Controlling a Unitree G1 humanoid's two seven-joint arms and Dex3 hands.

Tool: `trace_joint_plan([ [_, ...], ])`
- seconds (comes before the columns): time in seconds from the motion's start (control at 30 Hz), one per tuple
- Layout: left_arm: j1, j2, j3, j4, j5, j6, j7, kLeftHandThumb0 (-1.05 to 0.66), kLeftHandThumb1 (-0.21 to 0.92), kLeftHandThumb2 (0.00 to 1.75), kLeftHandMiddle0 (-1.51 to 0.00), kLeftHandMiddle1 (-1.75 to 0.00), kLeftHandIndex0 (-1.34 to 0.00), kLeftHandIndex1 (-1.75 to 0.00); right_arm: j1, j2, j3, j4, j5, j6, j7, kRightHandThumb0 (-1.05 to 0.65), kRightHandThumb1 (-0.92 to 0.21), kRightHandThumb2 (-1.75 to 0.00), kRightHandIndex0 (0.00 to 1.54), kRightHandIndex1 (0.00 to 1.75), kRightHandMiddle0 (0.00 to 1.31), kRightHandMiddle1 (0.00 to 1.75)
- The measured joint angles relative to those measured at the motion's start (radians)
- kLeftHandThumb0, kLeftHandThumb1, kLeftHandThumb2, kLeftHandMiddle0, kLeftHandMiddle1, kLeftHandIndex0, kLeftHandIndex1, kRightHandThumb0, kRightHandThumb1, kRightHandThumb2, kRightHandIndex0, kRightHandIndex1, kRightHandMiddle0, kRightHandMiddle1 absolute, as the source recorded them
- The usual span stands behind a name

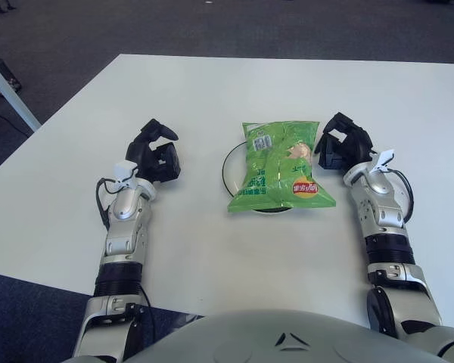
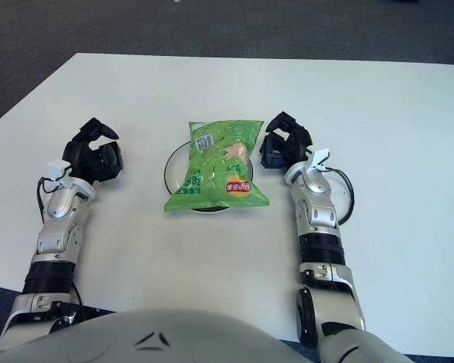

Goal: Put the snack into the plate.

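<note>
A green snack bag [image 1: 281, 165] lies flat across a white round plate [image 1: 230, 165] in the middle of the white table; only the plate's left rim and a bit of its front edge show. My right hand [image 1: 340, 144] is just right of the bag's upper corner, close to it, with the fingers curled and nothing in them. My left hand [image 1: 156, 153] is left of the plate, apart from it, with the fingers curled and nothing in them.
The white table [image 1: 212, 91] extends far behind the plate. Its left edge runs diagonally at the left, with dark carpet [image 1: 53, 45] beyond. A white table leg [image 1: 7, 91] stands at the far left.
</note>
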Motion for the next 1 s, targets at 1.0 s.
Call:
trace_joint_plan([
  [1.0,0.046,0.008,0.000,-0.065,0.005,-0.001,0.019,-0.47,0.33,1.30,-1.20,-1.75,-0.60,-1.75,-0.156,0.026,0.037,0.391,-0.248,-0.590,-0.250,-0.50,-0.27,-1.38,1.34,1.75,0.66,1.75],
])
